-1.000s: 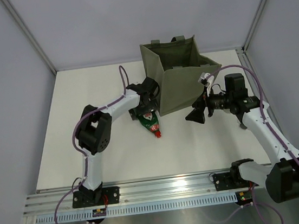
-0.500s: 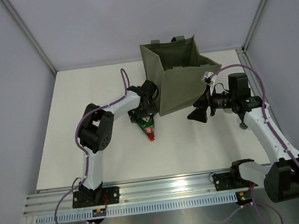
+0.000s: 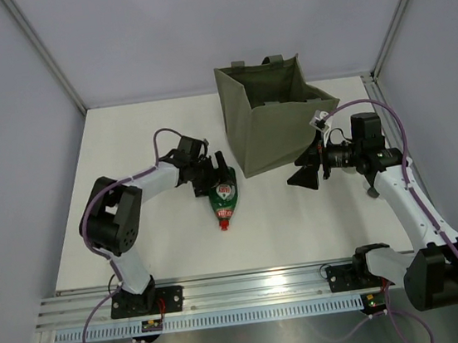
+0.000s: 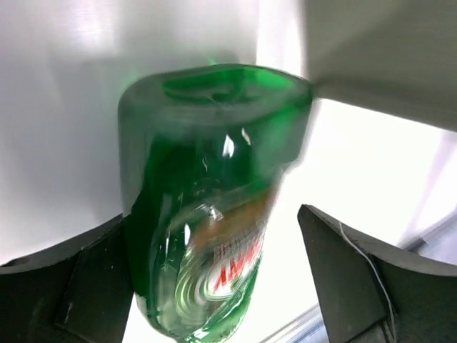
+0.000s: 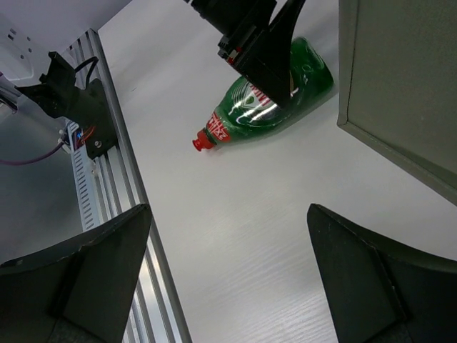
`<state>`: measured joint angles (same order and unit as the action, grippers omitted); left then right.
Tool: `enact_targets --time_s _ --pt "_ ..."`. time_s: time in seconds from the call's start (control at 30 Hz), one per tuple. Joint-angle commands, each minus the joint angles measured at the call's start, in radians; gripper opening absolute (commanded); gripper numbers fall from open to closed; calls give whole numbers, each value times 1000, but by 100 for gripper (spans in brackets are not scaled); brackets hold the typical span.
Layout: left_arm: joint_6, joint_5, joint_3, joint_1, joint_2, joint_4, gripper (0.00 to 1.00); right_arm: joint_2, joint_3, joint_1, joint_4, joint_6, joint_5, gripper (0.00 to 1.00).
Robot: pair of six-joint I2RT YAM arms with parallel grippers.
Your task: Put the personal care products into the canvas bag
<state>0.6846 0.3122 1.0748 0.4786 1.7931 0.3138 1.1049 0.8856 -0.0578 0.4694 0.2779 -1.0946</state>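
Note:
The green bottle (image 3: 224,197) with a red cap (image 3: 224,224) lies on its side on the white table, left of the olive canvas bag (image 3: 269,120), cap toward the near edge. My left gripper (image 3: 214,174) is open and straddles the bottle's base. In the left wrist view the bottle (image 4: 207,193) rests against the left finger (image 4: 86,279), with a gap to the right finger (image 4: 350,279). My right gripper (image 3: 303,171) is open and empty, hovering right of the bag's front corner. The right wrist view shows the bottle (image 5: 268,107) and the bag wall (image 5: 400,78). No amber bottles, silver can or cream bottle show.
The bag stands at the back centre with its mouth open upward. An aluminium rail (image 3: 252,290) runs along the near table edge and also shows in the right wrist view (image 5: 107,179). Grey walls close in the left, back and right sides.
My left arm has swung its elbow out to the left. The bottle has shifted a little left, away from the bag, with its cap now pointing at the near edge. The right gripper has barely moved.

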Motion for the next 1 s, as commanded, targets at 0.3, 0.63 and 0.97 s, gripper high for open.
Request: enact_targets --time_s 0.3,0.63,0.97 --pt "-79 269 42 -3 77 -92 0 13 -5 3 17 29 -53 100" --pt "-27 81 40 32 60 -19 52 131 -5 -207 -52 -98 257 96" --pt "190 252 -124 45 71 -447 1 207 -86 -333 -285 -385 343 95"
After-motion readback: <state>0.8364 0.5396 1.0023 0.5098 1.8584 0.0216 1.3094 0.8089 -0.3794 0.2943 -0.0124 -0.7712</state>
